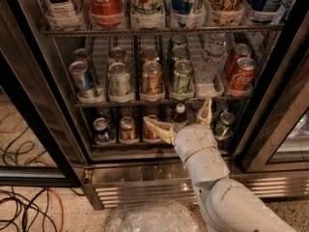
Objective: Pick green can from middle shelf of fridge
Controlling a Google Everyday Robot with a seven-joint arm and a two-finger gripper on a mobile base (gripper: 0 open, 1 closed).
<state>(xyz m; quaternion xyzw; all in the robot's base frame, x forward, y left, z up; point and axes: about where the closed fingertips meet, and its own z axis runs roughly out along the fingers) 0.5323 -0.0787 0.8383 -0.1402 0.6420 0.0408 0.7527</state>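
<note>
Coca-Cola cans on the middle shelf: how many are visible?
2, both in the rightmost lane: front Coca-Cola can, rear Coca-Cola can. Others may hide behind. The open gripper is below the middle shelf.
</note>
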